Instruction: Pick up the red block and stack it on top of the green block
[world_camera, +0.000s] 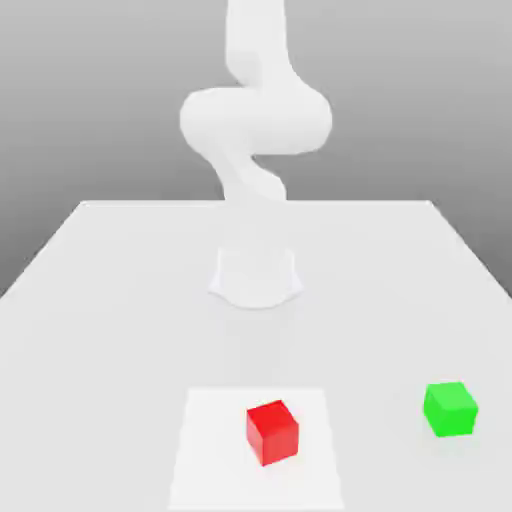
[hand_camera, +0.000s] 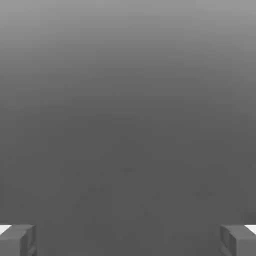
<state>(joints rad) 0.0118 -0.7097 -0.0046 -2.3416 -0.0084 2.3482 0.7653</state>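
Observation:
The red block (world_camera: 273, 432) rests on the white table (world_camera: 110, 300) near its front edge, about in the middle. At the exterior view's right, about three block widths away, sits the green block (world_camera: 450, 408), also on the table. In the hand view my gripper (hand_camera: 128, 242) is open: its two grey fingertips (hand_camera: 18, 240) stand far apart with nothing between them, facing a plain grey background. The white arm (world_camera: 255, 120) rises from its base at the table's middle and bends overhead.
A lighter square patch (world_camera: 205, 455) on the table lies under the red block. The arm's round base (world_camera: 256, 278) stands behind both blocks. The table's edges run along the far side and both flanks.

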